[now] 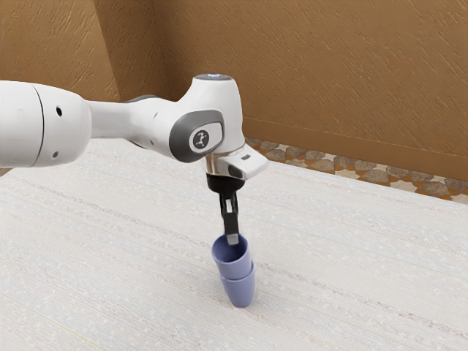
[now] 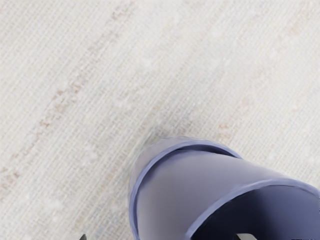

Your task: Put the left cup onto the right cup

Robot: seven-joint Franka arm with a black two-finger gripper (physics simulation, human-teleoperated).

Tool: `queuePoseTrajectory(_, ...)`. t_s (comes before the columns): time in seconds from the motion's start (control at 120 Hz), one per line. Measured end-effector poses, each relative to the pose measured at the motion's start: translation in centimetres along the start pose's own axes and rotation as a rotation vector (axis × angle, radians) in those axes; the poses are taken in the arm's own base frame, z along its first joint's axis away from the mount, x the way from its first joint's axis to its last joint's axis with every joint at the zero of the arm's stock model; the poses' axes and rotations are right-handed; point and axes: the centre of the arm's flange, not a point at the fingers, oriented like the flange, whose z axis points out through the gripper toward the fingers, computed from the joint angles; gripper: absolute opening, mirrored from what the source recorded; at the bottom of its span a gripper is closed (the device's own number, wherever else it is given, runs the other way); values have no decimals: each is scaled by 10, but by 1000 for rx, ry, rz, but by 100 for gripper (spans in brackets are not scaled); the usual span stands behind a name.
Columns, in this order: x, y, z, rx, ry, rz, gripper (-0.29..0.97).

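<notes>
Two blue-purple cups stand stacked on the table. The upper cup (image 1: 229,257) is nested, slightly tilted, inside the lower cup (image 1: 241,291). My gripper (image 1: 232,237) hangs straight down over the stack, its tips at the upper cup's rim. In the wrist view the upper cup (image 2: 235,200) sits just under the hand, with the lower cup's rim (image 2: 150,170) around it. Two dark fingertips (image 2: 82,236) show far apart, one outside the stack and one inside the upper cup. The gripper is open, with the cup wall loose between the fingers.
The pale textured tabletop (image 1: 351,241) spreads around the stack on all sides. A brown wall (image 1: 329,66) with a patterned floor strip (image 1: 365,170) runs behind the table's far edge.
</notes>
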Motion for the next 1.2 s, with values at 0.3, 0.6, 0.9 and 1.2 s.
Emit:
queuePoseTrajectory(0.3,-1,1,-4,2,4,1,61)
queuePoseTrajectory(0.6,0,4,-25,17,27,6,66)
queuePoseTrajectory(0.9,3,4,-78,38,57,-2,68)
queuePoseTrajectory(1.2,-27,-17,-137,64,84,-100,68)
